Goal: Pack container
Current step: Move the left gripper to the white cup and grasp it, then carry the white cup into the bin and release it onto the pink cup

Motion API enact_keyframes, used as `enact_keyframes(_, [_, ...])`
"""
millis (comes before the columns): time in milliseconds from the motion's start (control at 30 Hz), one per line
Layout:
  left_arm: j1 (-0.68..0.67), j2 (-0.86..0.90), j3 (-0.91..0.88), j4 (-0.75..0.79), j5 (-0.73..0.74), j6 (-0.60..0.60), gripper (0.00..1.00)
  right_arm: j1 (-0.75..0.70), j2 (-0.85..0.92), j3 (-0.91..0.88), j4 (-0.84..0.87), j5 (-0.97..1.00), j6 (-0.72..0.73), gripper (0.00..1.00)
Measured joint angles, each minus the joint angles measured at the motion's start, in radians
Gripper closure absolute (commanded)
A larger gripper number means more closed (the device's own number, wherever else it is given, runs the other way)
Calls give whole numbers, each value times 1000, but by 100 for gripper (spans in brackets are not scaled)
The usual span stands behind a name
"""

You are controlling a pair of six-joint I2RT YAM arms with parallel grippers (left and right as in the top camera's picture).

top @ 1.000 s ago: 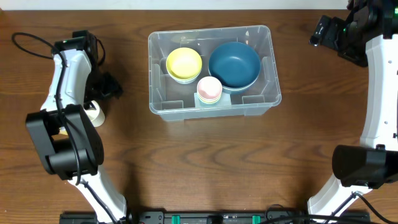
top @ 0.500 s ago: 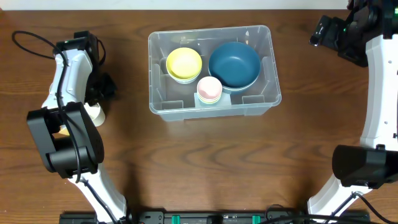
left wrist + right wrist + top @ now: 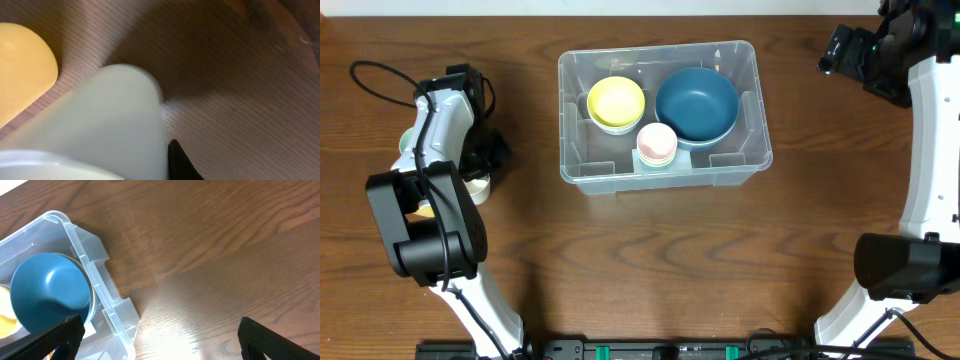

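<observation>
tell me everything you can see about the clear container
The container is a large clear plastic rectangular bin with rounded corners, a raised rim and moulded inner ledges. It sits upright and lidless on the wooden table, toward the far middle. Inside are a yellow bowl, a bigger blue bowl and a small pink bowl nearer the front wall. No jaws touch it.

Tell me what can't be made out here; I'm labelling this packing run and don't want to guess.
Left end effector: in the overhead view its own arm covers it. The left wrist view shows one dark fingertip, so open or shut is unclear.
Pale object: blurred and cut off by the bottom edge of the left wrist view. Overhead, it is mostly under the arm.
Yellow item: cut off by the left edge of the left wrist view, so it is unidentifiable.
</observation>
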Motion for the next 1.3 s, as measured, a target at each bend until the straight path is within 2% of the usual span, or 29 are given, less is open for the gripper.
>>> enact_keyframes(133, [0,0,0,-8,10,-1,94,0,0,0,0,0,0,1])
enact_keyframes(233, [0,0,20,-47,69,-1,94,0,0,0,0,0,0,1])
enact_keyframes(500, [-38,-29,235,-189,249,30,94,0,0,0,0,0,0,1])
enact_keyframes(633, [-132,-120,300,-208,275,75,94,0,-1,0,0,0,0,1])
enact_keyframes(900, [-410,-321,332,-137,265,136,94,0,-1,0,0,0,0,1])
enact_keyframes(1100, [-563,-304,329,-133,218,164,94,0,-1,0,0,0,0,1])
enact_keyframes(1300, [-598,-222,317,-134,209,155,94,0,-1,0,0,0,0,1])
